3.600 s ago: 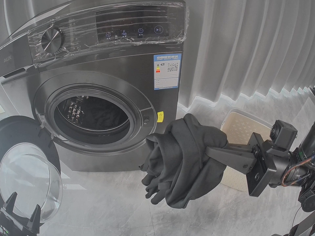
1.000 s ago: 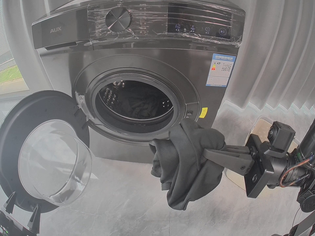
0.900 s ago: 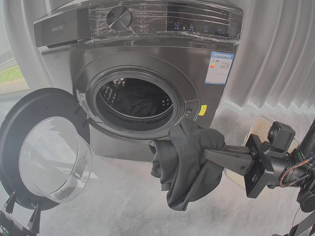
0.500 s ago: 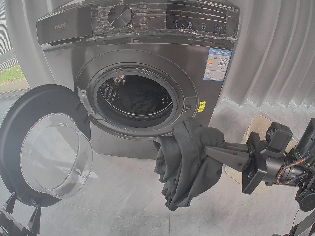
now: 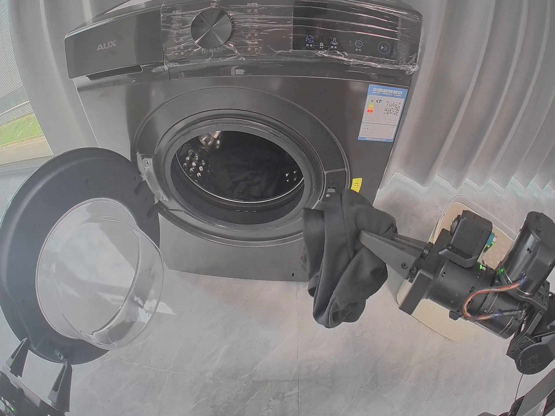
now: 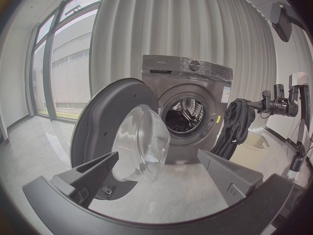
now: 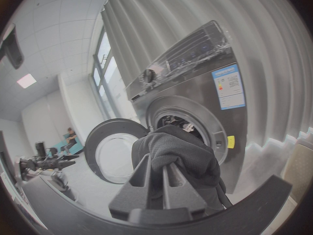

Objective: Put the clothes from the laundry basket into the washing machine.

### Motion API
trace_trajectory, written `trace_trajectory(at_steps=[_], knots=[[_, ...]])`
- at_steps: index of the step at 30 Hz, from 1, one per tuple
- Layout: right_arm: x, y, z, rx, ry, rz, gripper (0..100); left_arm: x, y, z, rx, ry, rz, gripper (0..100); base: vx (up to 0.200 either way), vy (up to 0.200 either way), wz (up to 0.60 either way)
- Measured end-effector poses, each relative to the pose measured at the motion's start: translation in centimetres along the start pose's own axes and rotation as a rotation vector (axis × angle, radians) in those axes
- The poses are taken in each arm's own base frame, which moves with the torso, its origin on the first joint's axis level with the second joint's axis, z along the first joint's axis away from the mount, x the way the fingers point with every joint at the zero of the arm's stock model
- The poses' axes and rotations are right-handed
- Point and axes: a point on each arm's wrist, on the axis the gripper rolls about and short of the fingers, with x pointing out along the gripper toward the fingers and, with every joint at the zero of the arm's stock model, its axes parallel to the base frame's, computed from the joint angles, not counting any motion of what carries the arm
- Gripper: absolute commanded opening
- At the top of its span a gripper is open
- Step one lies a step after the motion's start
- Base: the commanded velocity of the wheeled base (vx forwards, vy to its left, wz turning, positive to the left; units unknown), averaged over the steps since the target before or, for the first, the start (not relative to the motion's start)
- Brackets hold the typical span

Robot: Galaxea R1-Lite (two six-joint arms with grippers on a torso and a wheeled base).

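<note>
Now our right claw point(image 5: 365, 237) is clamping the dark garment point(image 5: 341, 273) at the drum's point(image 5: 231, 171) four o'clock; left claw point(image 6: 156, 154) is gaping empty by the open door point(image 5: 75, 186).

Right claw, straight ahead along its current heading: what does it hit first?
Apart from the dark garment it grips, the right claw points at the washing machine front, about the latch side of the door ring. It may just clear into the drum opening; depth is unclear.

dark crumpled garment point(image 5: 342, 264) aloft just before the open washing machine point(image 5: 254, 96)
</note>
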Motion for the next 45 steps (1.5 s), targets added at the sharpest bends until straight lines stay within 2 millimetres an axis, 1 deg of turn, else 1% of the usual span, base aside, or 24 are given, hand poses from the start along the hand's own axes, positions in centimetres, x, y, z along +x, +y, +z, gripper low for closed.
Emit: trace_trajectory(at_steps=[2,4,9,14,18,21,25,29,34,38,45], knots=[[0.4,0.1,-0.1,0.007,-0.010,-0.057,0,0.0,0.0,0.0,0.004,0.000,-0.002,100,0.000,0.000,0.00],[1.0,0.6,-0.2,0.030,-0.021,-0.079,0,0.0,0.0,0.0,0.006,0.001,-0.010,100,0.000,0.000,0.00],[2.6,1.8,0.0,0.104,-0.053,-0.052,0,0.0,-0.1,0.4,-0.003,-0.012,-0.057,100,0.000,0.000,0.00],[3.6,2.3,0.0,0.125,-0.072,-0.033,0,-0.2,-0.4,3.4,-0.011,-0.072,-0.133,100,0.000,0.000,0.00],[4.2,2.5,-0.1,0.132,-0.087,-0.023,0,0.8,-0.6,5.6,-0.002,-0.068,-0.203,100,0.000,0.000,0.00],[4.6,2.6,0.0,0.136,-0.097,-0.018,0,2.3,-0.9,7.1,0.005,-0.061,-0.256,100,0.000,0.000,0.00],[5.0,2.7,0.0,0.140,-0.109,-0.013,0,5.0,-1.4,8.8,0.008,-0.035,-0.329,100,0.000,0.000,0.00],[5.5,2.6,0.3,0.146,-0.129,-0.012,0,7.9,-2.5,9.7,0.005,0.010,-0.446,100,0.000,0.000,0.00],[6.1,2.5,0.5,0.161,-0.148,-0.018,0,11.0,-4.4,9.6,0.008,0.090,-0.573,100,0.000,0.000,0.00],[6.8,2.3,0.5,0.171,-0.161,-0.039,0,13.2,-5.9,9.3,0.011,0.121,-0.634,100,0.000,0.000,0.00],[7.8,2.2,0.4,0.192,-0.179,-0.061,0,16.4,-8.8,8.2,0.002,0.159,-0.727,100,0.000,0.000,0.00]])
